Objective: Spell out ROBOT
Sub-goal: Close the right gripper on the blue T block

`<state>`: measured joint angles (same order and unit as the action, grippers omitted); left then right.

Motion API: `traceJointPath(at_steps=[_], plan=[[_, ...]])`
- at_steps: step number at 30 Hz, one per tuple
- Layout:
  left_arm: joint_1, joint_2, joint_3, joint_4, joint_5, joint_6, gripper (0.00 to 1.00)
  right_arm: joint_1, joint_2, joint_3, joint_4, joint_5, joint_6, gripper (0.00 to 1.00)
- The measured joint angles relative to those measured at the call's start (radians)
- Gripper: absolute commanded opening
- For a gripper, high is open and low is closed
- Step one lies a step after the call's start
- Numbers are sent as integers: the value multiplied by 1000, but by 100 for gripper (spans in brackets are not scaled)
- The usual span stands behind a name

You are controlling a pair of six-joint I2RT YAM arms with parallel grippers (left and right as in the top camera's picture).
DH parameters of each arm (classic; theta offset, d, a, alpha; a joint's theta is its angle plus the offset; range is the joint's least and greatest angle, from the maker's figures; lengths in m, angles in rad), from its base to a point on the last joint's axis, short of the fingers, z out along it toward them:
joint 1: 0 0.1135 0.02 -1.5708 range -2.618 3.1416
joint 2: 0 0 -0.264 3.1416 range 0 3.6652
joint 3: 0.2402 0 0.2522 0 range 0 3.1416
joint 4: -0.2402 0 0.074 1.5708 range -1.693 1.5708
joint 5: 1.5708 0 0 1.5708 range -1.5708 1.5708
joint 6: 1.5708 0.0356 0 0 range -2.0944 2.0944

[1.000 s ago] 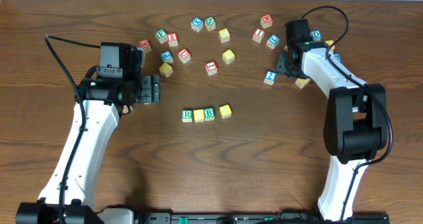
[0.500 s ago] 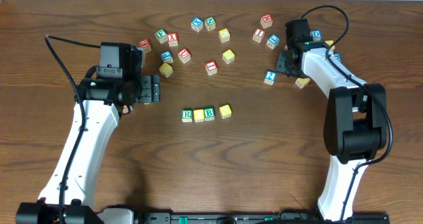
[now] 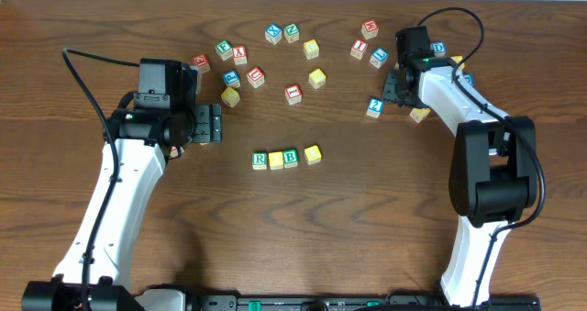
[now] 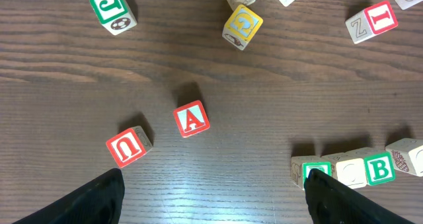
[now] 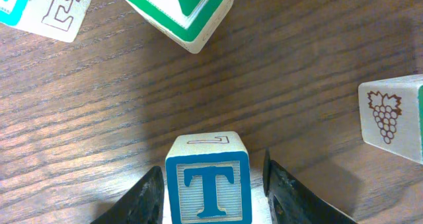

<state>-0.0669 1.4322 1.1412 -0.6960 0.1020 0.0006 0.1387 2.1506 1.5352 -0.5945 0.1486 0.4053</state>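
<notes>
Only slim gaps beside T cube (image 5: 208, 184)

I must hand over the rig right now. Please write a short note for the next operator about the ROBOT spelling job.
Left end effector: open, empty, hovering left of the row.
Right end effector: open, astride the blue T cube on the right side; not yet gripped.
Done: green R cube, yellow-topped cube, green B cube and second yellow-topped cube stand in a row, centre front, the last slightly askew.
Left: grip the T and set it after the last yellow cube.
</notes>
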Motion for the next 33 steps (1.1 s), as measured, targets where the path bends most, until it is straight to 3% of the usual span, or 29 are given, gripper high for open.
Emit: traceJointPath(at_steps=[18,33], plan=[[0,0,0,0,0,0,86,0,0,2,-4,0,8,30],[0,0,0,0,0,0,86,0,0,3,-17,0,8,29]])
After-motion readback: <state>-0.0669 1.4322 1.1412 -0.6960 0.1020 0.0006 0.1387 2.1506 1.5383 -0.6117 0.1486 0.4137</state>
